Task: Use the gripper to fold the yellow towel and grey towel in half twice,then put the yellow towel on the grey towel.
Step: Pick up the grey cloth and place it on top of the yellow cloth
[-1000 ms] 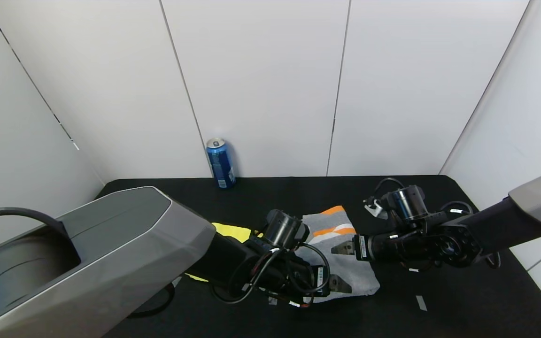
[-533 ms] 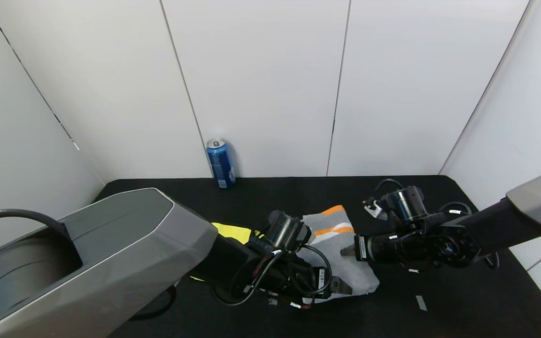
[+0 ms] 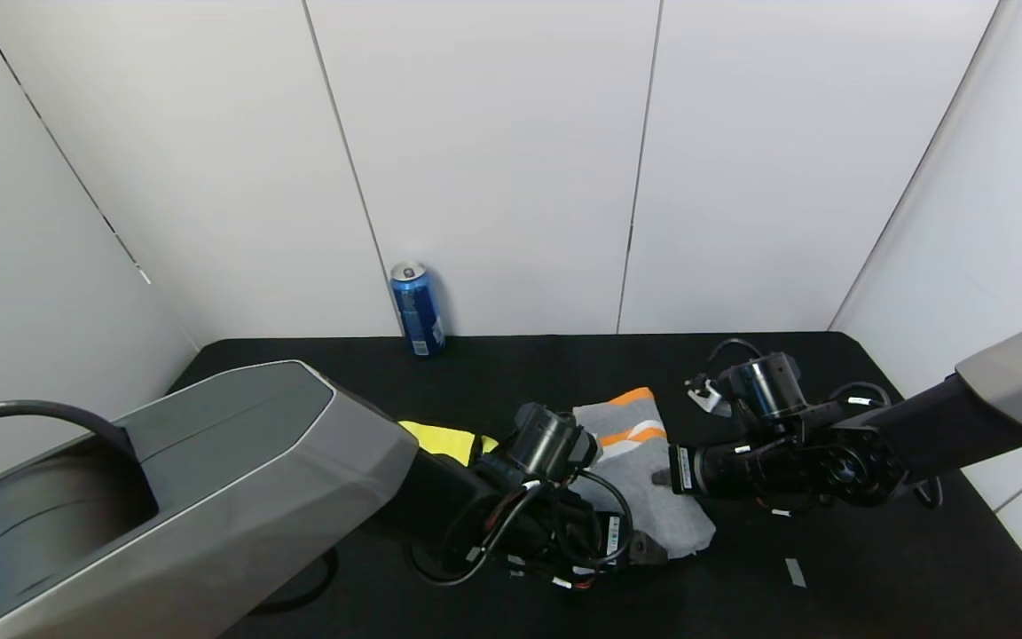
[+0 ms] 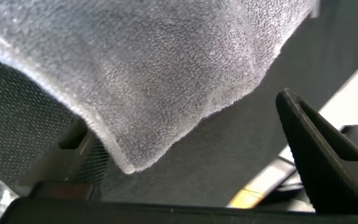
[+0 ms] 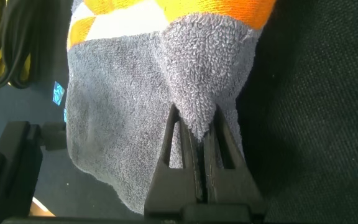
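From the head view I see the grey towel (image 3: 644, 484) lying folded at centre frame on the black table (image 3: 875, 568), its orange-and-white band toward the back. The yellow towel (image 3: 442, 438) peeks out left of centre, mostly hidden behind my left arm. My right gripper (image 3: 660, 477) presses in at the grey towel's right edge. My left gripper (image 3: 648, 548) sits at the towel's near corner, lower centre. A blue can (image 3: 417, 308) stands by the back wall, upper left of centre.

In the left wrist view, the grey towel (image 4: 166, 74) fills the upper frame, its corner drooping between my spread fingers (image 4: 319, 155), which aren't touching it.

In the right wrist view, my fingers (image 5: 182, 155) are pinched together on a raised pleat of the grey towel (image 5: 123, 112), centre frame.
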{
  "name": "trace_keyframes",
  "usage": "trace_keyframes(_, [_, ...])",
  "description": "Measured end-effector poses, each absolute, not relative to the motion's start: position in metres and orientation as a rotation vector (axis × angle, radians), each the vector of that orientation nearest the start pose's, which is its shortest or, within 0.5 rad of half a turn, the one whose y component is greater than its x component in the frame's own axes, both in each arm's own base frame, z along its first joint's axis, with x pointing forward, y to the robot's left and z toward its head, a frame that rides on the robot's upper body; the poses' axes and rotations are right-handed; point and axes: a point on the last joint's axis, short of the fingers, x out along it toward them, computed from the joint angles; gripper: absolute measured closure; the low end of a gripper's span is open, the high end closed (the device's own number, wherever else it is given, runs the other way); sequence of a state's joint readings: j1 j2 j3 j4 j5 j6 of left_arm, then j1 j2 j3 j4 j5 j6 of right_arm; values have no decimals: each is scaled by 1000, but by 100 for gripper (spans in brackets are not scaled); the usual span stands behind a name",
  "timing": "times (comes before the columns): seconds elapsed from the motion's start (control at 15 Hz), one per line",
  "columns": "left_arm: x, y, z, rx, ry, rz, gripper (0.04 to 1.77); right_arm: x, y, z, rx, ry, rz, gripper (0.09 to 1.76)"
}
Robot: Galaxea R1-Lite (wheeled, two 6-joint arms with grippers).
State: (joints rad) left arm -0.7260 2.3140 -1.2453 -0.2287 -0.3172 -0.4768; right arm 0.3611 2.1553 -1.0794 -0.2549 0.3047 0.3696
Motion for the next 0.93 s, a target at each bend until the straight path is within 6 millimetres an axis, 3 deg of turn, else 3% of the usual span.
trace_keyframes(0.4, [310,-292,26,-189,1085,-744,10,356,142,58,311,944,465,171])
trace_keyframes(0.6, [311,-293,25,-173,1077,-748,63,356,142,58,311,944,464,171])
trace_keyframes(0.87, [310,-293,23,-170,1081,-753,104,356,141,58,312,946,464,171])
trace_keyframes(0.93, [310,-293,23,-169,1086,-752,135,356,141,58,312,946,464,171])
